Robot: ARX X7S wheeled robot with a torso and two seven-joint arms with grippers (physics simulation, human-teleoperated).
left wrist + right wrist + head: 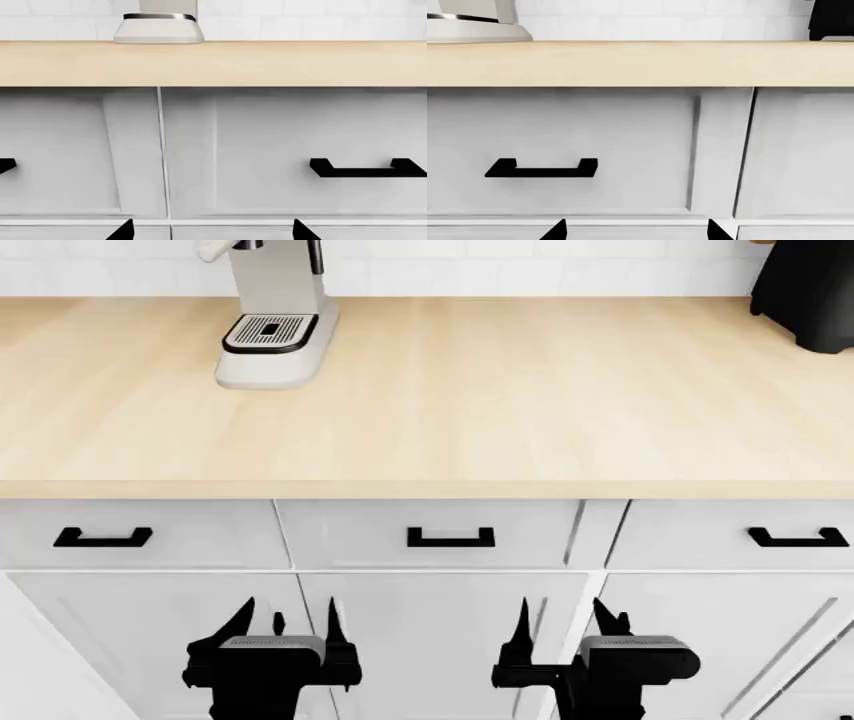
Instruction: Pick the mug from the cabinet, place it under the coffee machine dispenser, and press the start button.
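**A:** Where's the mug?

**B:** Not in any view. I assume it's in a cabinet out of frame, can't confirm. Both arms are parked low against the base cabinet doors, below the drawer row.

**A:** Jaws?

**B:** Left gripper [302, 625] and right gripper [561, 625] both spread wide, nothing held.

**A:** Machine?

**B:** Coffee machine [276, 315] sits back-left on the countertop [534, 390], drip tray [268, 331] bare, up and forward of my left gripper. Left arm is clearly nearer it. The brew spout is cut off by the frame edge.
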